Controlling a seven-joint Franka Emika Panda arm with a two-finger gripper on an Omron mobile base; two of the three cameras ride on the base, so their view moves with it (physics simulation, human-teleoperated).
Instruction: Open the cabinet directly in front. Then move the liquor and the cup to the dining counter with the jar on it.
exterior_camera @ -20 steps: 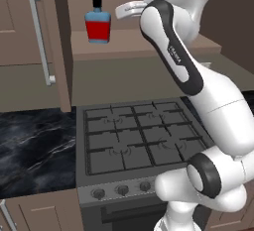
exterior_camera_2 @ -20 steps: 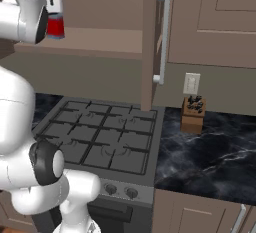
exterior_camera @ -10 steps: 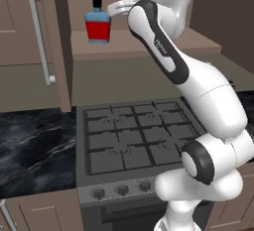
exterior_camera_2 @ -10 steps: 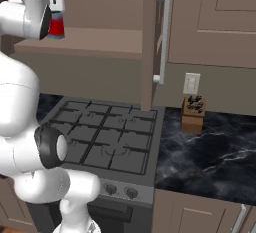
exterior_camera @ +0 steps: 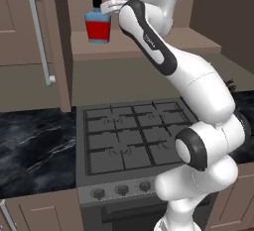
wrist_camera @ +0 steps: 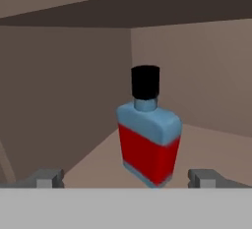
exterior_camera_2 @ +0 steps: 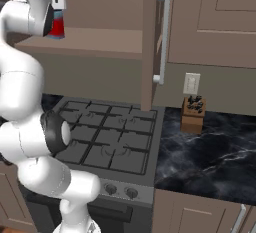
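1. Tall taupe-brown recessed-panel cabinet (exterior_camera: 54, 41) — doors stand open; the first step looks done.
2. Squat pale-blue liquor bottle (wrist_camera: 149, 134) with red label and black cap stands upright on the cabinet shelf, not yet grasped.
3. Two-finger gripper (wrist_camera: 127, 178) — jaws wide apart, aimed at the bottle, empty.
4. Grey gas stove (exterior_camera: 131, 141) and wooden knife block (exterior_camera_2: 193, 114) lie below — neither obstructs the approach.

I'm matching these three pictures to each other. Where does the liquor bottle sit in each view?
Left base view: the liquor stands upper left on the cabinet shelf, just left of the arm's wrist.
Right base view: upper left, mostly hidden behind the arm.
Hand view: centre, upright between the open gripper tips.
Shared landmark: the cabinet shelf under it.
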